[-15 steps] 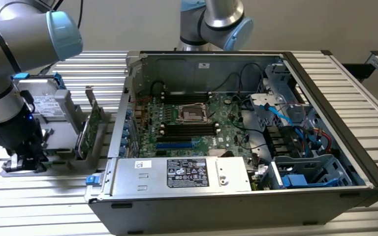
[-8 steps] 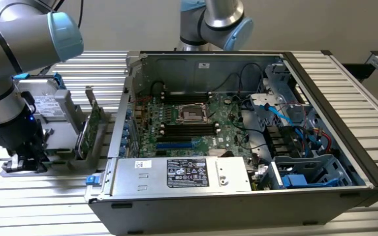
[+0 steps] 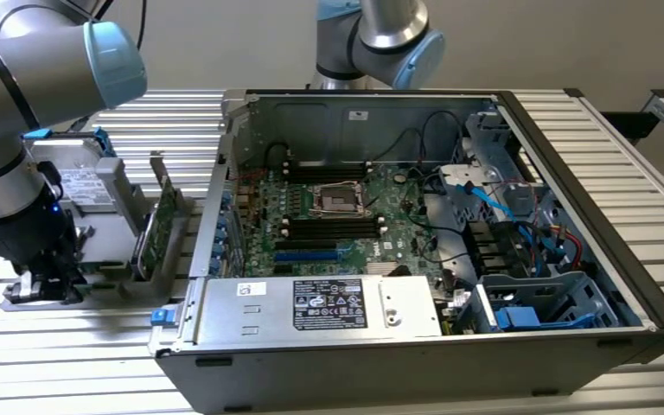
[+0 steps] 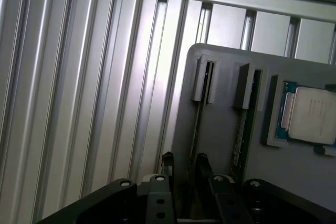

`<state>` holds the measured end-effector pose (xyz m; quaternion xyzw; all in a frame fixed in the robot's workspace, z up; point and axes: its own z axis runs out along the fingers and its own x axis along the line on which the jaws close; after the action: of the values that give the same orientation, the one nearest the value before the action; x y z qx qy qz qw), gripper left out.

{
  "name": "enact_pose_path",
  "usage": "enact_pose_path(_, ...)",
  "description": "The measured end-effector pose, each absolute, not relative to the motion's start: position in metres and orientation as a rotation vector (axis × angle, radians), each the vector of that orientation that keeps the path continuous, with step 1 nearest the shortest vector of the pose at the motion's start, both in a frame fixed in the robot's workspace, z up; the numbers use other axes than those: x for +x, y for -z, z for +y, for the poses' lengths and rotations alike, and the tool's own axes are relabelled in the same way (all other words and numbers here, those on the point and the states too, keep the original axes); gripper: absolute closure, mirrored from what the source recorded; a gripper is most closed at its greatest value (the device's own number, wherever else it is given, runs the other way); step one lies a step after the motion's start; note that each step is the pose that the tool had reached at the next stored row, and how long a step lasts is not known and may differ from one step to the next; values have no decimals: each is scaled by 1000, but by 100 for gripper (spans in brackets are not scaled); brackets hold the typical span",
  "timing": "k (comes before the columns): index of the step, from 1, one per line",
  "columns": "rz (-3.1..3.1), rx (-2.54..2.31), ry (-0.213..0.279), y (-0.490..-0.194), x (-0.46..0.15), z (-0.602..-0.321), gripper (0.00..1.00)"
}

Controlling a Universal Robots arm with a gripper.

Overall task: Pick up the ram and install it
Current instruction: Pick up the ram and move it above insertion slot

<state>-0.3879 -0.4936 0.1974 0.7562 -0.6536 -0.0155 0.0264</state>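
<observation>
The ram (image 4: 197, 124) stands on edge in a narrow slot of the grey holder (image 4: 220, 145), showing as a thin dark strip. My gripper (image 4: 185, 163) is low over that slot and open, its two dark fingers (image 4: 167, 162) straddling the ram's near end with a small gap on each side. In the exterior view the gripper (image 3: 44, 278) reaches down into the grey holder (image 3: 101, 290) at that view's left, and my arm hides the ram there. The open computer case (image 3: 424, 346) with its green motherboard (image 3: 344, 220) lies to the exterior view's right.
Another ram stick stands in the neighbouring slot, and a green expansion card is seen upright (image 3: 162, 220) beside the case. A silver-topped processor chip (image 4: 315, 115) sits in the holder's square pocket. Ribbed aluminium table (image 4: 79, 103) surrounds the holder. Cables and drive cages (image 3: 528, 259) crowd the case's right side.
</observation>
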Motion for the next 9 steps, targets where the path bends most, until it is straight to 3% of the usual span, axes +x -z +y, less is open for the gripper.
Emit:
enact_pose_path(4, -2026, 2331, 48, -197, -388, -494, 72)
enact_pose_path(6, -2029, 2328, 48, -197, -388, -494, 84)
enact_pose_path(9, -2035, 2323, 48, -197, -388, -494, 86)
